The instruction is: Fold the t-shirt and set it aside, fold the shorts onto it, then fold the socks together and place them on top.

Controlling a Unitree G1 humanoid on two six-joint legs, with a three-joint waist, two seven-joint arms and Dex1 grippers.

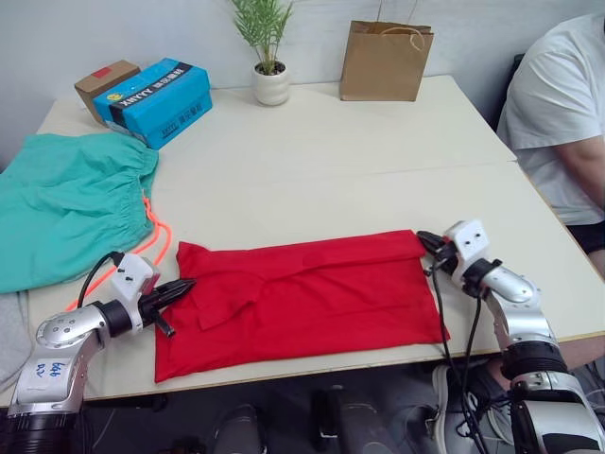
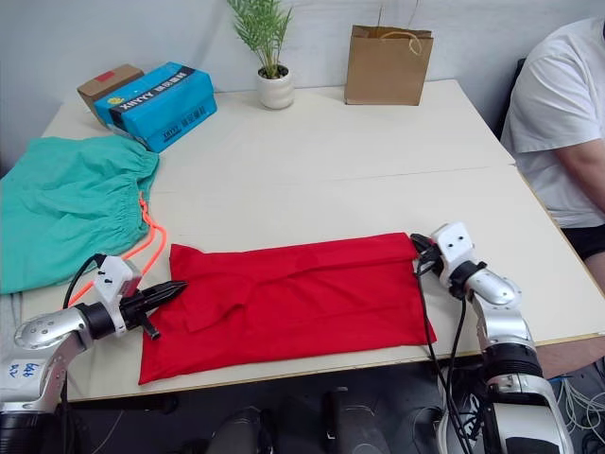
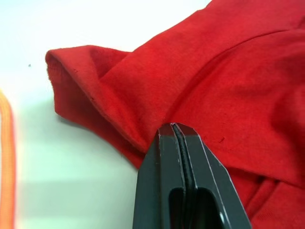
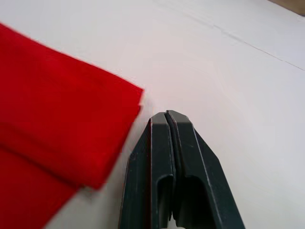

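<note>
T-shirt [image 1: 312,293], half-folded, lies along the table's [image 1: 378,161] 6 o'clock edge. Left gripper [image 1: 180,289] at its 9 o'clock end, right gripper [image 1: 427,243] at 3; both pressed closed, empty. Open each before pinching both layers squarely.

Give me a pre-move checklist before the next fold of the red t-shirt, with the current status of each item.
1. t-shirt folded into a flat band on the table: ok.
2. left gripper at the shirt's left edge, jaws shut, no fabric seen between them: not ok for lifting yet.
3. right gripper beside the shirt's far right corner, jaws shut on nothing: not ok for lifting yet.
4. shorts lie apart from the shirt: ok.
5. orange drawstring ends close to the shirt's left corner; whether it touches: cannot tell.
6. Person's arm at the table's right side, away from the shirt: ok.
</note>
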